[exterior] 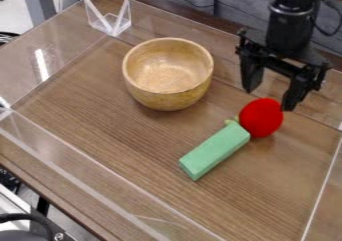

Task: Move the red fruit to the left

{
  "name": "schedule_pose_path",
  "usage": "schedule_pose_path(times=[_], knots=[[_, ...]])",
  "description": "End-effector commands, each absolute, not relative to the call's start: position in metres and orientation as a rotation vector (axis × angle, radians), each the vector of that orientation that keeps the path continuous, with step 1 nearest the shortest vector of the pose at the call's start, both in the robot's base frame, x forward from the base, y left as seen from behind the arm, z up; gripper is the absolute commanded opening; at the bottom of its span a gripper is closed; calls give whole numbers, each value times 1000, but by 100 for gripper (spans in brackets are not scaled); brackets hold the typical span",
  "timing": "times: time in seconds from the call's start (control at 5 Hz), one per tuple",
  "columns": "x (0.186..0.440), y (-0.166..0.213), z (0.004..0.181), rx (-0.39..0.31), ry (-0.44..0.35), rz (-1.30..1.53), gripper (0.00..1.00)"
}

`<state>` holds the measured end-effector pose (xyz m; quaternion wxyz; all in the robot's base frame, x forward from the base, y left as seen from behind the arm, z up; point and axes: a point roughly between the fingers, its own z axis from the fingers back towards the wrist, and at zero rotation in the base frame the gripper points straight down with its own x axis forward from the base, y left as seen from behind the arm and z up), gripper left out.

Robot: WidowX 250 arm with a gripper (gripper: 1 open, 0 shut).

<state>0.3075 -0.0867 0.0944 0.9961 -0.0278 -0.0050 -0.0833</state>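
Pincer (279, 77) wide, nothing in it. Matte round red toy fruit (261, 117) sits just below my tips, beside the green rectangular block (215, 152). I judge the grip and leftward move both outstanding.

Robot arm (283, 7) cut off by the top edge

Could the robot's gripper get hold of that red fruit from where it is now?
Probably yes: the gripper hangs open just above the red fruit, and the green block lies off to one side, not over it.
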Motion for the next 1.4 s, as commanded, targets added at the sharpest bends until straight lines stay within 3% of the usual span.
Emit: schedule_pose_path(times=[0.0,0.4,0.6,0.8,1.0,1.2], knots=[[307,-80,97,-59,-21,-123,100],[310,-93,78,-55,11,-142,100],[312,-84,104,-59,-19,-117,0],[313,-67,138,-64,-62,-88,0],[310,-46,161,-77,-117,-17,0],[308,-57,130,-69,-95,-5,100]])
